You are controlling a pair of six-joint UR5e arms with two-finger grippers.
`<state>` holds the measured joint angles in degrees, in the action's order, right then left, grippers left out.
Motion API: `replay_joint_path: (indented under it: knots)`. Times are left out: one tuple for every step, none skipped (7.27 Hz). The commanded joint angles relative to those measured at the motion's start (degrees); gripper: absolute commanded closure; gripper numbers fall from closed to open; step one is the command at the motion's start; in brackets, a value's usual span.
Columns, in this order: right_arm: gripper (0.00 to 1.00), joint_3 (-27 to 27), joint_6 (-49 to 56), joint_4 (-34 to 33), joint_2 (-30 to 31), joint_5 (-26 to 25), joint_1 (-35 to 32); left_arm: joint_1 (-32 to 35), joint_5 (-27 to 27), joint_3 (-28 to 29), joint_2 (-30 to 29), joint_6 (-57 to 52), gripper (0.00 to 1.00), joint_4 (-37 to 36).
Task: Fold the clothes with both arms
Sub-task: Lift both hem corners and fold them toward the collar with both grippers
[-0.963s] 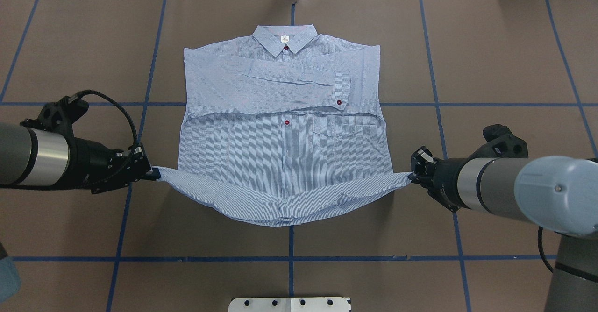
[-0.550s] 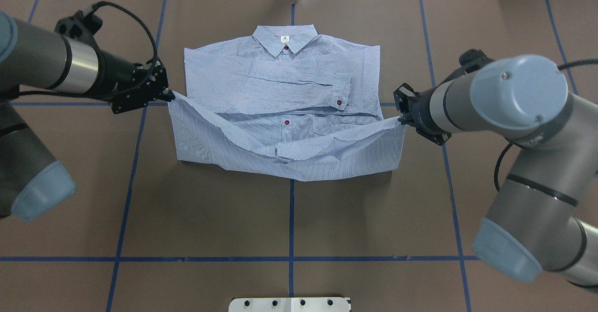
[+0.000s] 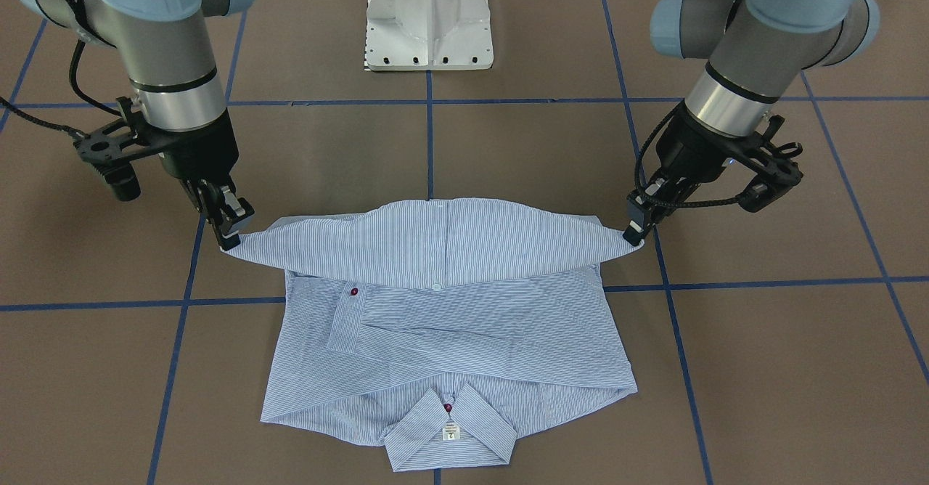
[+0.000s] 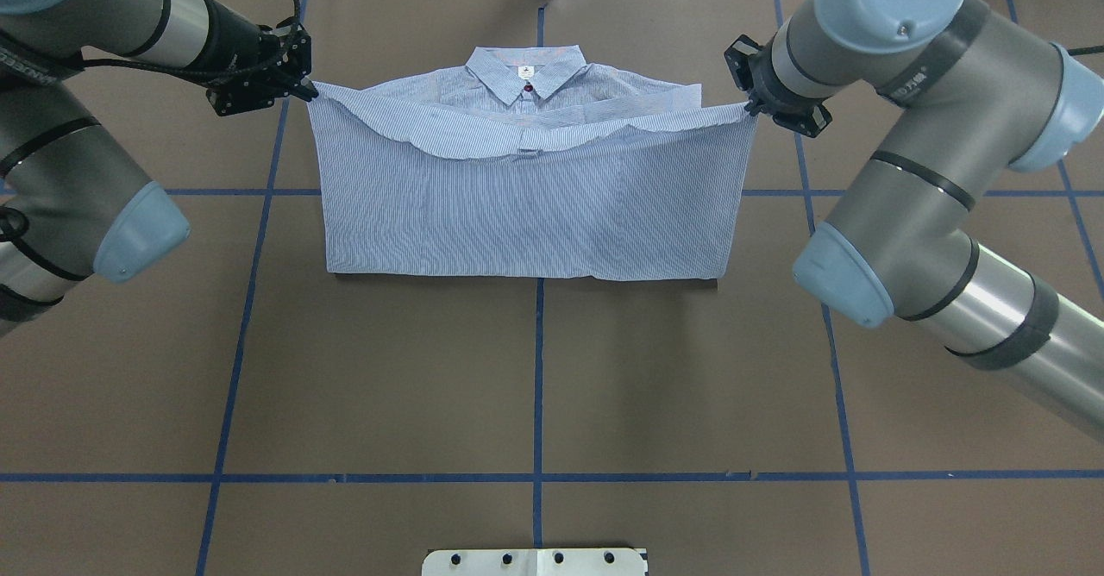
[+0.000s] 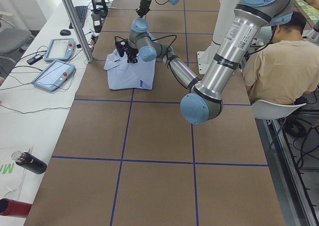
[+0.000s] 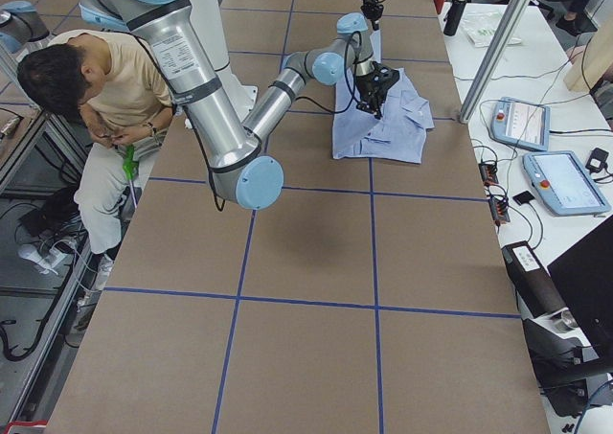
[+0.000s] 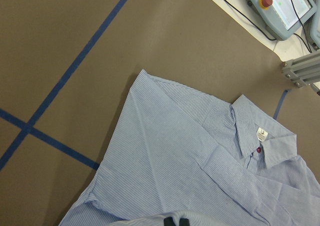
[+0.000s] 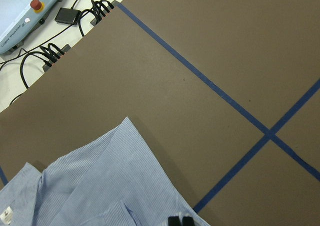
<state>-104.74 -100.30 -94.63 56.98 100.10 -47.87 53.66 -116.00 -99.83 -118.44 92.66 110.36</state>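
The clothes are one light blue striped shirt [image 4: 526, 214] lying on the brown table, collar [image 4: 526, 72] with its white label at the far side. Its lower half is lifted and held over the upper half, and the hem hangs stretched in the air between both grippers. My left gripper [image 4: 306, 89] is shut on one hem corner and my right gripper [image 4: 749, 109] on the other. In the front-facing view the left gripper [image 3: 633, 237] and right gripper [image 3: 228, 242] hold the hem high above the shirt [image 3: 443, 325]. Both wrist views show black fingertips [image 7: 176, 221] [image 8: 180, 220] pinching cloth.
The white pedestal base [image 3: 428, 17] stands at the robot's side of the table. Teach pendants [image 7: 280, 6] and cables [image 8: 75, 16] lie beyond the far edge. A seated person [image 5: 279, 66] is beside the table. Blue tape lines [image 4: 539, 369] cross the brown surface.
Both grippers have carried the hem up from the near edge and across towards the collar. The lower half is now held up above the folded sleeves.
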Motion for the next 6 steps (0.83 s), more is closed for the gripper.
replay_joint_path:
  knots:
    - [1.0, 6.9, 2.8, 0.2, -4.5, 0.2, -1.4, 0.3, 0.2, 4.7, -0.6, -0.2, 1.0, 4.8]
    - [1.0, 14.1, 2.7, 5.5, -7.5, 0.7, -1.4, 0.3, 0.2, 5.9, -0.6, -0.2, 1.0, 5.9]
    - [1.0, 20.7, 2.7, 14.4, -7.6, 0.8, -1.3, 0.3, 0.2, 8.1, -1.3, -0.2, 1.0, 8.0]
    - [1.0, 23.9, 2.7, 18.2, -7.6, 0.8, -1.3, 0.3, 0.4, 10.9, -2.3, -0.2, 1.0, 10.0]
    - [1.0, 24.2, 2.8, 18.3, -7.8, 0.8, -1.3, 0.3, 0.4, 14.1, -3.6, -0.1, 1.0, 12.2]
    - [1.0, 24.8, 3.0, 18.3, -7.7, 0.8, -1.3, 0.3, 0.5, 17.9, -4.3, -0.1, 1.0, 15.6]
